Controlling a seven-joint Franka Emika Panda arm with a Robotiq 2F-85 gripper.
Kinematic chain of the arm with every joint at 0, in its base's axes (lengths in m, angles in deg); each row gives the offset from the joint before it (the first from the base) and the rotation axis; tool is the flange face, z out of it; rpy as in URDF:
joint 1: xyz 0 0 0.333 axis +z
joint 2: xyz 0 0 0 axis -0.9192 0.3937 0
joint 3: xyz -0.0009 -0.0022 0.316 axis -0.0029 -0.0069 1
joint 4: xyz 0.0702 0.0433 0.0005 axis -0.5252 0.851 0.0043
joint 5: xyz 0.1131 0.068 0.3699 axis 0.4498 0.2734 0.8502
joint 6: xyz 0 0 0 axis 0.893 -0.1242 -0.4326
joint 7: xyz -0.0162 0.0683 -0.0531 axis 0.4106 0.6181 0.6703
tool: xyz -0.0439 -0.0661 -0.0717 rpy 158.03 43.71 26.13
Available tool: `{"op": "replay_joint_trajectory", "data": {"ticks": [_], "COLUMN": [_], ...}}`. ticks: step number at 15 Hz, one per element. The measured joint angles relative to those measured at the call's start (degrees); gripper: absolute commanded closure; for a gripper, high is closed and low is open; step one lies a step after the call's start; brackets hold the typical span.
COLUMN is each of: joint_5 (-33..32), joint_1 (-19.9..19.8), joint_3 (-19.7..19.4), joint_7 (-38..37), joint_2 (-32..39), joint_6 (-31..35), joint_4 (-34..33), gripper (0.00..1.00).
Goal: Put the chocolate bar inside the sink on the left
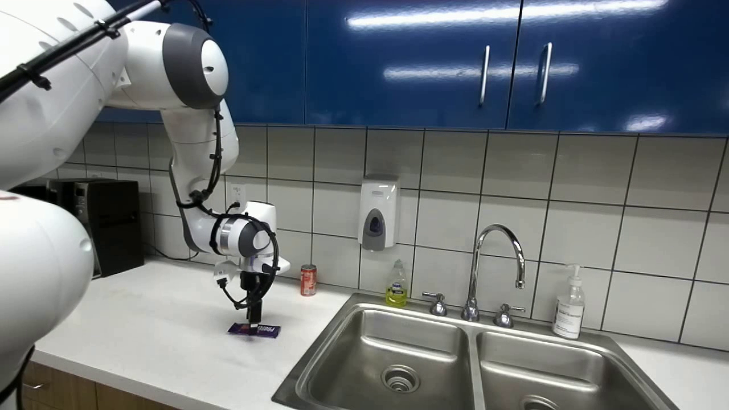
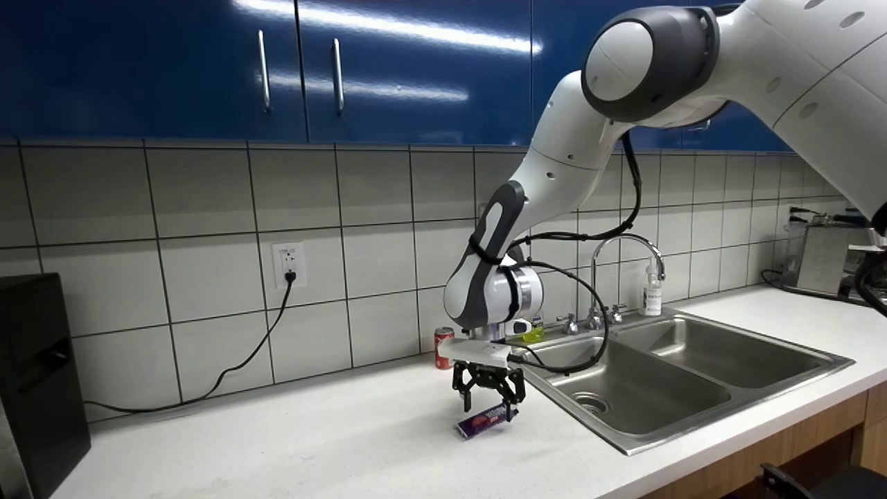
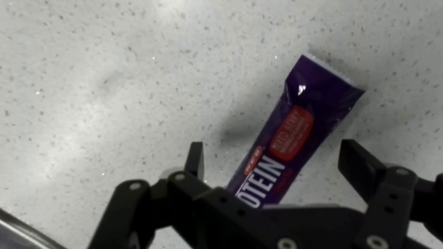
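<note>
The chocolate bar is a purple wrapped protein bar lying flat on the white counter, left of the sink in this exterior view. It also shows in an exterior view and in the wrist view, where it lies slanted and its lower end is hidden behind the gripper. My gripper is open, pointing down low over the bar. In the wrist view its fingers stand on either side of the bar, with gaps between. The sink's left basin is bare steel with a drain.
The right basin adjoins it, with a faucet behind. A red can, a yellow soap bottle and a pump bottle stand along the tiled wall. A black appliance stands at the counter's far left.
</note>
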Motion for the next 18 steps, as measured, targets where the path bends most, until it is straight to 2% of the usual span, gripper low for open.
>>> {"op": "replay_joint_trajectory", "data": {"ticks": [3,9,18], "joint_5": [0.0,0.0,-0.2], "joint_1": [-1.0,-1.3,1.1], "joint_3": [2.0,1.9,-2.1], "joint_7": [3.1,3.8,-2.6], "joint_2": [-0.2,-0.1,0.8], "joint_6": [0.3,0.4,0.4], "joint_4": [0.0,0.0,0.0], "gripper": [0.00,0.00,0.00]}}
